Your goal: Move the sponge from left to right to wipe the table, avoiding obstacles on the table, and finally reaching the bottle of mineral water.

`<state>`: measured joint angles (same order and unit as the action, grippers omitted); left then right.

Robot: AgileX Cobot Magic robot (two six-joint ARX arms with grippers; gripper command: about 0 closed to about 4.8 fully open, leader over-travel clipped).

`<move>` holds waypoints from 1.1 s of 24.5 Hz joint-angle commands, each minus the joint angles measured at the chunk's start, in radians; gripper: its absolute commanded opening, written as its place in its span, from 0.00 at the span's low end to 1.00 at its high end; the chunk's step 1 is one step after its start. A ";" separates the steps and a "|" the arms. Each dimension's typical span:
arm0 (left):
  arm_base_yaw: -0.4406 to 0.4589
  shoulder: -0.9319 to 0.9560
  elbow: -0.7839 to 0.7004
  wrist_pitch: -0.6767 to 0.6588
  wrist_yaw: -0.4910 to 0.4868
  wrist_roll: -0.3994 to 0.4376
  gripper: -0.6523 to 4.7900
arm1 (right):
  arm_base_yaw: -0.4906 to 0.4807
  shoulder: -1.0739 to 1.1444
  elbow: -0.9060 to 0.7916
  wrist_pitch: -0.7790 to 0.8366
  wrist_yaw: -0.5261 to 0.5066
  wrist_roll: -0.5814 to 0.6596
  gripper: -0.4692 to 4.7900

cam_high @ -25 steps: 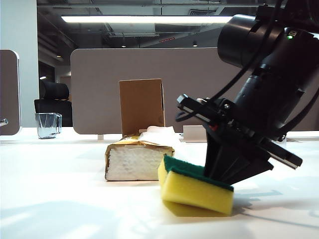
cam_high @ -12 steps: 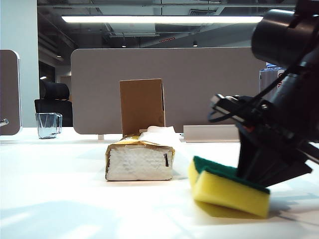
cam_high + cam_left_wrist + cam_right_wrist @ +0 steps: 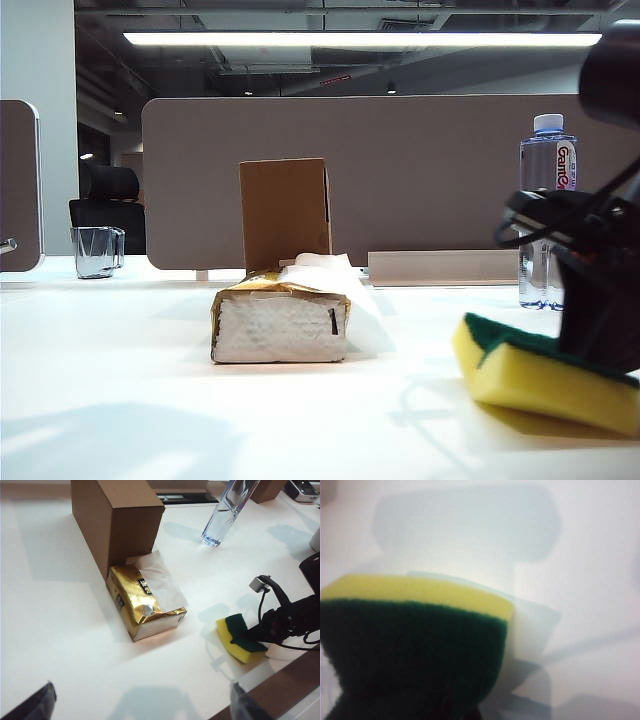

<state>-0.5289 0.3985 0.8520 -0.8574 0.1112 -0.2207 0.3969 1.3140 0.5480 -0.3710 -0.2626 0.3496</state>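
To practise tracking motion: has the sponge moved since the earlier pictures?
Yes. Held by the right gripper, the sponge has slid rightward, away from the tissue pack, toward the bottle of mineral water.

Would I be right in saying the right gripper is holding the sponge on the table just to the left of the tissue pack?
Not quite: the right gripper holds the sponge on the table to the right of the tissue pack, as the exterior view shows.

An open-plan office: grey partition screens point(image 3: 400, 170), black swivel chair point(image 3: 108, 205), strip lighting point(image 3: 350, 38) under exposed ceiling ducts point(image 3: 250, 70)
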 commanded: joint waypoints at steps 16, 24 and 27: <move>0.001 0.000 0.007 0.047 -0.021 -0.023 1.00 | -0.343 -0.102 -0.020 -0.234 0.082 -0.184 0.07; 0.001 0.000 0.007 0.051 -0.021 -0.023 1.00 | -0.359 -0.101 -0.019 -0.238 0.112 -0.195 0.07; 0.001 0.000 0.007 0.051 -0.021 -0.023 1.00 | -0.360 -0.101 -0.017 -0.254 0.131 -0.203 0.07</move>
<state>-0.5289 0.3988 0.8524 -0.8223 0.0929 -0.2405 0.0444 1.2053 0.5419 -0.5659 -0.2493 0.1570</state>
